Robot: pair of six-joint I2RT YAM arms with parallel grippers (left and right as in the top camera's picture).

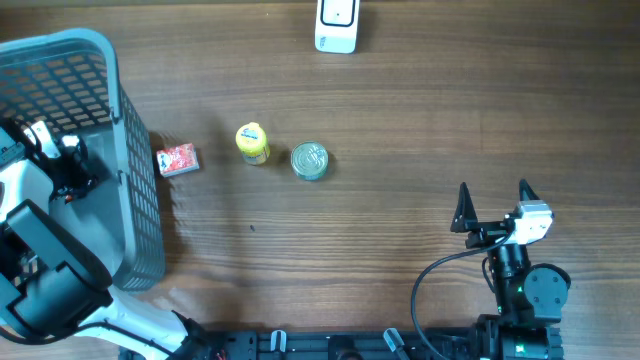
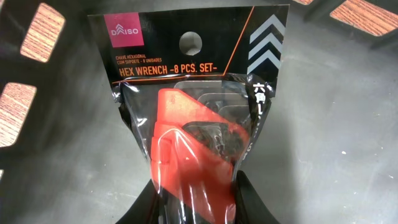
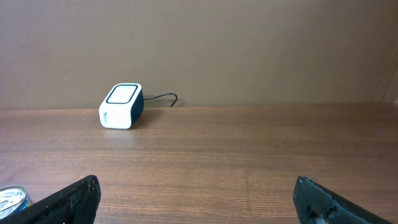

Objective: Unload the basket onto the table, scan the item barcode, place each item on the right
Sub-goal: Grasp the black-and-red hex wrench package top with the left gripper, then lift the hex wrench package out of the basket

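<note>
Wrench pack point(image 2: 186, 81) in left gripper point(image 2: 198, 196)

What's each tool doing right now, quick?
Left tool: closed on the wrench pack, down in the basket.
Right tool: open, holding nothing.

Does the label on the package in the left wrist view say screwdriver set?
No, the label on the package reads hex wrench, eight pieces.
</note>
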